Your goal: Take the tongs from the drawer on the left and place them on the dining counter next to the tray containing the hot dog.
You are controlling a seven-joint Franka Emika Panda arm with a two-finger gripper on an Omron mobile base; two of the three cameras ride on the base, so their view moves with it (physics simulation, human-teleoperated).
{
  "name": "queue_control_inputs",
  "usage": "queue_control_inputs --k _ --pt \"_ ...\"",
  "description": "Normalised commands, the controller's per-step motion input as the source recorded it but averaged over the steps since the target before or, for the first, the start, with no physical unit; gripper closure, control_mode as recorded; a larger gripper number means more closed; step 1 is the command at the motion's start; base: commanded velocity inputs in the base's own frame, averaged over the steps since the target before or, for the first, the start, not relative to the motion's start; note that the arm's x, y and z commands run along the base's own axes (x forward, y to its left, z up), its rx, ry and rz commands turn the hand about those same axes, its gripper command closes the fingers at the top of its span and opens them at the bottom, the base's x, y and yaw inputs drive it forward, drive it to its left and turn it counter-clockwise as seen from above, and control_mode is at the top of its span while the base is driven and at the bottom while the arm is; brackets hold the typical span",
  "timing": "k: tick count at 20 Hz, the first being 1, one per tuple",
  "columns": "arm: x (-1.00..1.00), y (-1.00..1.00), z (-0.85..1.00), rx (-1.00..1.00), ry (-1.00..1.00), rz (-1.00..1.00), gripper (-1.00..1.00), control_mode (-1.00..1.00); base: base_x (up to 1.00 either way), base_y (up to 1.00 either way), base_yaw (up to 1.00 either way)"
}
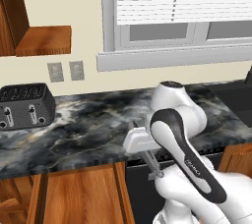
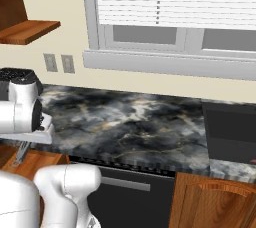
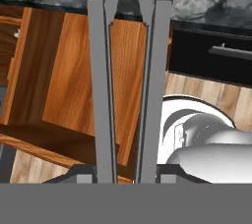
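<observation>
My gripper (image 3: 125, 175) points down in front of the marbled kitchen counter and is shut on the tongs (image 3: 101, 70). Their two slim grey arms run up the hand view from between my fingertips. In the left base view the tongs (image 1: 153, 165) hang as a thin grey rod below the hand (image 1: 140, 142), just off the counter's front edge. The right base view shows them (image 2: 20, 155) at the far left under the hand. Beneath the tongs the reddish-brown wooden drawer (image 3: 54, 80) stands pulled out. The dining counter and the tray are out of view.
A black toaster (image 1: 25, 105) sits at the left of the marbled counter (image 1: 93, 125) under a wooden cabinet. A black appliance front (image 3: 206, 56) with a silver bar handle is right of the drawer. A dark recessed panel (image 2: 230, 127) lies at the counter's right end.
</observation>
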Motion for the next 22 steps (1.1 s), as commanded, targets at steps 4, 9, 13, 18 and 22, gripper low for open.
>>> queue_control_inputs --k 4,9,13,18,22 --pt "0.46 -0.31 0.59 0.01 0.00 0.06 1.00 -1.00 0.00 0.00 0.00" --pt "0.24 -0.33 0.50 -0.01 -0.02 0.02 1.00 -1.00 0.00 0.00 0.00" --pt "0.12 -0.34 0.30 -0.06 -0.06 0.00 1.00 -1.00 0.00 0.00 0.00" --pt "0.20 -0.37 0.14 -0.10 -0.01 0.00 1.00 -1.00 0.00 0.00 0.00" --pt "0.12 -0.44 0.01 -0.04 -0.06 0.00 1.00 -1.00 0.00 0.00 0.00"
